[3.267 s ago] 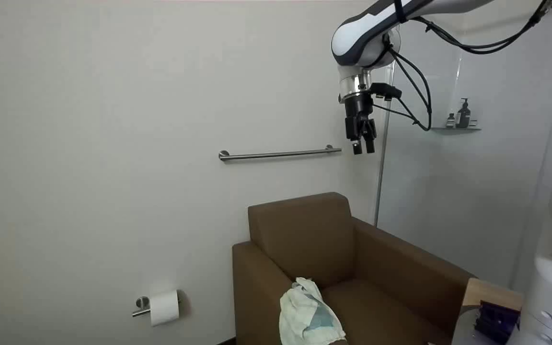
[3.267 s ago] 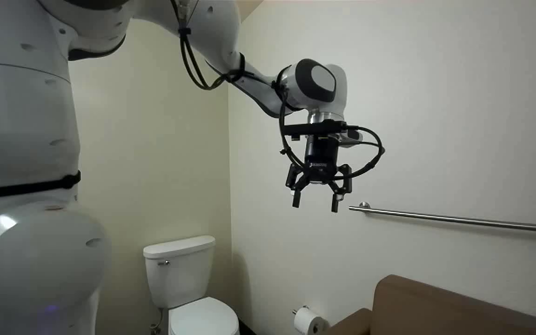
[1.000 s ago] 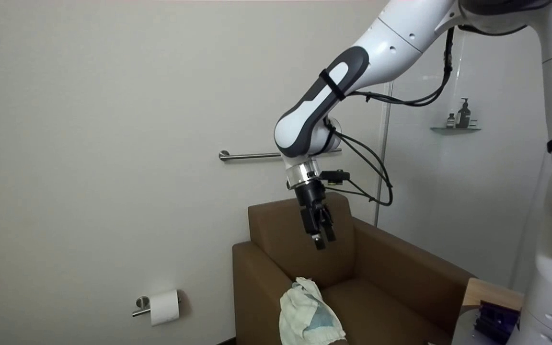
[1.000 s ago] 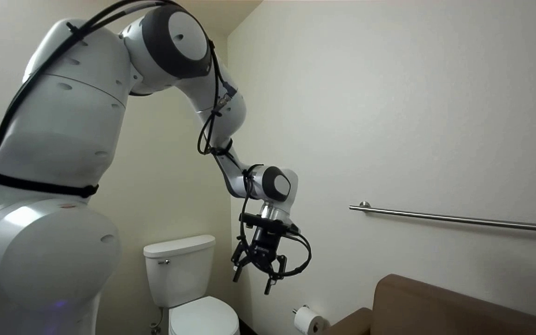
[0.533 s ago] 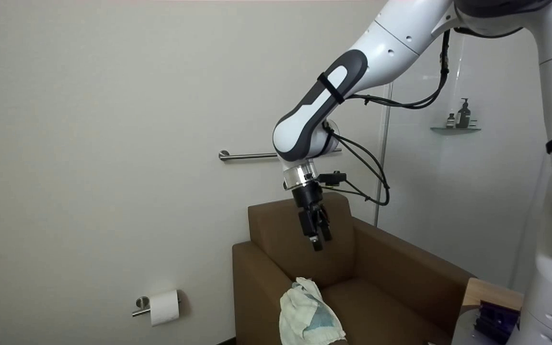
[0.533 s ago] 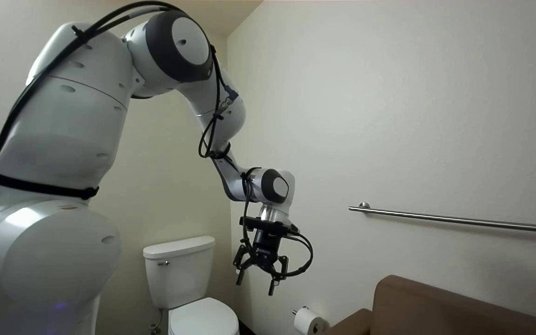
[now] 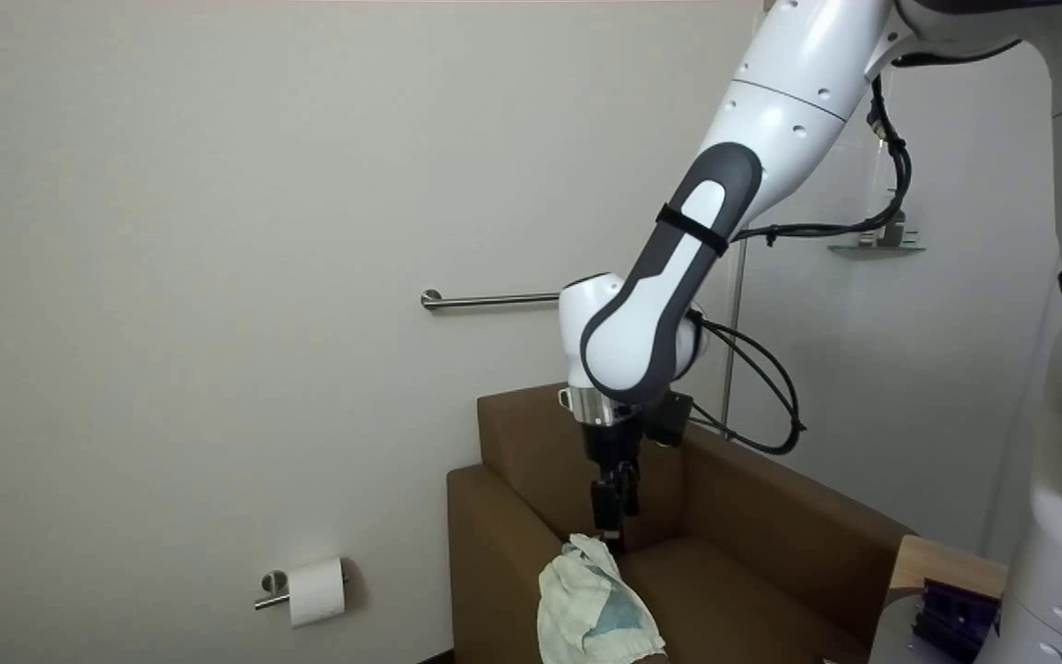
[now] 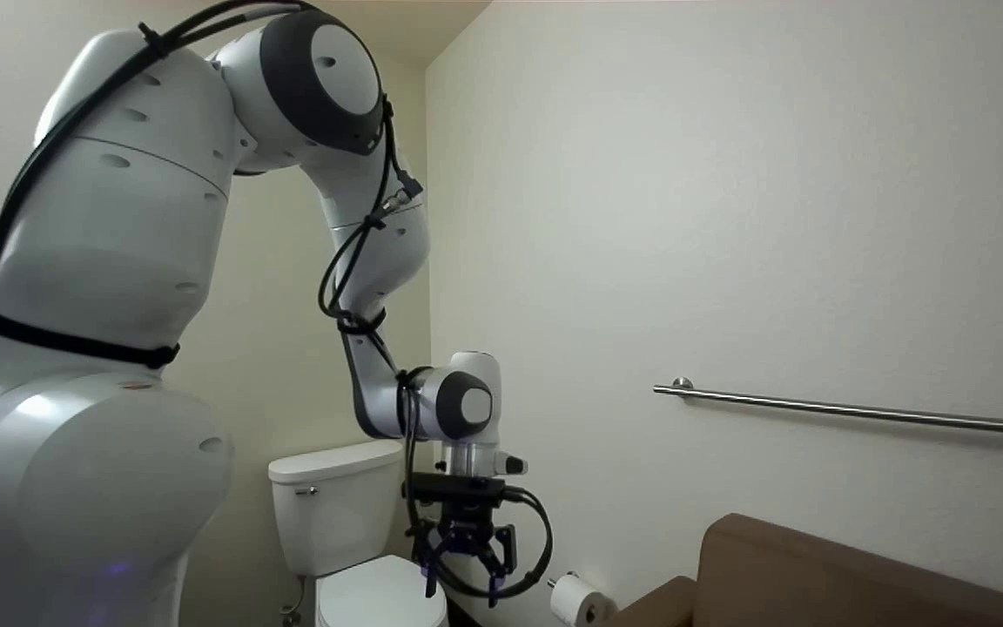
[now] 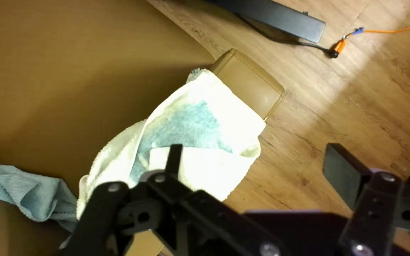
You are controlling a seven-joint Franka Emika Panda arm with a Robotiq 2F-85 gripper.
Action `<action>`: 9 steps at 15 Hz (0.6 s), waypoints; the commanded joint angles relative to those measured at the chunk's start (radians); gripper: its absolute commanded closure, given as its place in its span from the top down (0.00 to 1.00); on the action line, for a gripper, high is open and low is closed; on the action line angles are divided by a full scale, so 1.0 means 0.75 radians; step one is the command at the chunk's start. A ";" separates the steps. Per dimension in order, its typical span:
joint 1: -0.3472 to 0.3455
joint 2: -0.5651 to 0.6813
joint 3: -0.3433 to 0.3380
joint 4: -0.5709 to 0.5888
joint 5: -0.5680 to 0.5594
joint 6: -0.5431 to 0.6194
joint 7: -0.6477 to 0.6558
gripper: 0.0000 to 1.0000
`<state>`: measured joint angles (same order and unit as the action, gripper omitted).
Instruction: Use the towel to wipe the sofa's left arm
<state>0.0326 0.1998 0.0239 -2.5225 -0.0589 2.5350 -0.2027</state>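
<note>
The towel (image 7: 594, 609), white-mint with a blue-green patch, lies draped over the front of the sofa's left arm (image 7: 501, 526). In the wrist view the towel (image 9: 187, 124) fills the middle, and the arm's front end (image 9: 249, 85) pokes out beyond it. Pointing down, my gripper (image 7: 614, 535) hangs near the towel's back end in an exterior view; the exact gap cannot be judged. The gripper (image 9: 256, 160) is spread wide with nothing held: one finger overlaps the towel in view, the other is over floor. The towel is out of view where the gripper (image 8: 461, 597) shows beside the toilet.
The sofa's backrest (image 7: 531, 433) rises behind the gripper. A metal bar (image 7: 489, 300) and a toilet-paper roll (image 7: 316, 592) are on the wall. A blue-grey cloth piece (image 9: 36, 193) lies on the sofa. A toilet (image 8: 336, 505) stands in the corner. An orange cable (image 9: 386, 31) crosses the floor.
The gripper has come down toward the sofa and turned from a tilt to nearly upright. Its fingers have stayed spread. The towel has not moved.
</note>
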 commanded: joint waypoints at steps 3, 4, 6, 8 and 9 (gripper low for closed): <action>0.065 0.157 -0.048 -0.149 -0.088 0.355 0.232 1.00; 0.008 0.109 -0.001 -0.160 -0.030 0.330 0.126 1.00; 0.039 0.162 -0.021 -0.148 -0.056 0.336 0.184 1.00; 0.045 0.170 -0.023 -0.136 -0.058 0.336 0.187 1.00; 0.024 0.211 -0.010 -0.108 -0.039 0.358 0.163 1.00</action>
<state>0.0739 0.3275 0.0003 -2.6231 -0.0959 2.7889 -0.0667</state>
